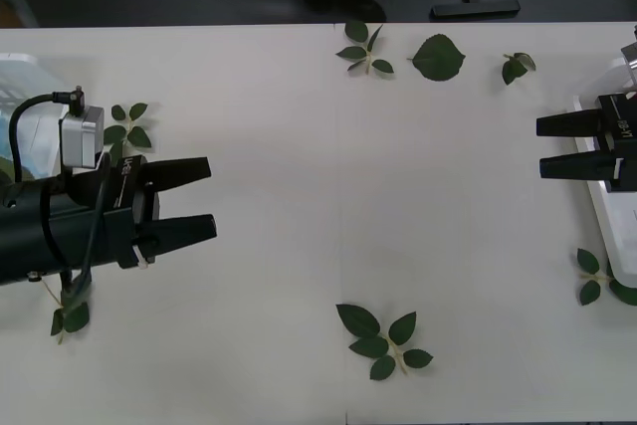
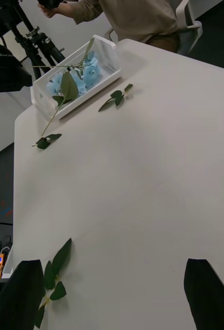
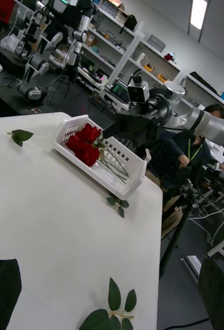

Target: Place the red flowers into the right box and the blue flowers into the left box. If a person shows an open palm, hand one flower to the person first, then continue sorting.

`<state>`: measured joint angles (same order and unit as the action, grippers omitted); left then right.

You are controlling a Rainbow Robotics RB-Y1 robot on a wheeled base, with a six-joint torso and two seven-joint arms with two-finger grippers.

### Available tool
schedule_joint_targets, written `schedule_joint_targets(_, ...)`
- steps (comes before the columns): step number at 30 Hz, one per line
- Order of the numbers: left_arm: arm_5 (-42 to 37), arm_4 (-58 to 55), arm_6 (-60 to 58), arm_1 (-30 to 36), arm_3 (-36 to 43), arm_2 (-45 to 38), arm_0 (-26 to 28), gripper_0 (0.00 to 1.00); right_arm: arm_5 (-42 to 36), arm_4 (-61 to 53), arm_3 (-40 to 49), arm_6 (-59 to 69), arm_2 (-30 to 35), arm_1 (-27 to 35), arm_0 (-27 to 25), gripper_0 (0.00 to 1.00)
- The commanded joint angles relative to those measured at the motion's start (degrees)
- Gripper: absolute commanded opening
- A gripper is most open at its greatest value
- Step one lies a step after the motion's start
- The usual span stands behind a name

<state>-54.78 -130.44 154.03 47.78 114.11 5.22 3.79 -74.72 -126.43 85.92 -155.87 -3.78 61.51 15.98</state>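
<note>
1. Left gripper [image 1: 204,202] is released, empty, over the table's left side, fingers pointing toward the middle.
2. Right gripper [image 1: 557,146] is also released and empty, at the right edge, above the right box's inner edge.
3. Red flowers [image 3: 86,144] lie in the right box, stems along its length.
4. Blue flowers [image 2: 88,72] lie in the left box [image 2: 45,100] at the left edge.
5. Only leaf sprigs [image 1: 383,340] lie between the grippers, so sorting looks finished.
</note>
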Motion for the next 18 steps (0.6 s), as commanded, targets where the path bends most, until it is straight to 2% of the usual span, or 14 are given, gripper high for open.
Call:
schedule_joint_targets(1,0.81,-0.60,0.97,4.16,4.89,-0.30,5.00,1.00,-0.34,0.13,1.62,0.87,0.79,1.51,-0.60,0.79)
schedule_joint_targets(3,0.73,-0.51,0.97,4.87,5.77,-0.48,6.05,1.00,-0.34,0.13,1.62,0.87,0.79,1.51,-0.60,0.80)
schedule_joint_targets(7,0.73,0.98,0.97,5.57,8.06,-0.48,6.93,1.00,-0.34,0.13,1.62,0.87,0.79,1.51,-0.60,0.94)
schedule_joint_targets(10,0.64,1.33,0.97,5.57,8.23,-0.48,6.93,1.00,-0.34,0.13,1.62,0.87,0.79,1.51,-0.60,1.00)
schedule_joint_targets(18,0.64,1.60,0.97,5.57,7.79,-1.44,6.84,1.00,-0.34,0.13,1.62,0.87,0.79,1.51,-0.60,1.00)
